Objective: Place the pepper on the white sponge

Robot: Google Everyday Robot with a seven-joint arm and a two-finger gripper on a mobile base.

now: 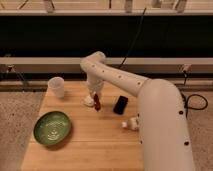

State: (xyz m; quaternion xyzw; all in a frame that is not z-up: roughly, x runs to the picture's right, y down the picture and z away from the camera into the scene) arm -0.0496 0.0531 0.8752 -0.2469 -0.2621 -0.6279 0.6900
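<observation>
My gripper (95, 94) hangs over the back middle of the wooden table (85, 150), at the end of the white arm that reaches in from the right. It is shut on the pepper (97, 103), a small dark-red chili that hangs upright below it. The white sponge (89, 101) lies flat on the table just left of the pepper, touching or almost touching its lower end. Part of the sponge is hidden behind the gripper and the pepper.
A black phone (120, 104) lies right of the pepper. A small white bottle (130, 124) lies by the arm at the right. A translucent cup (56, 86) stands at the back left. A green bowl (52, 128) sits at the front left.
</observation>
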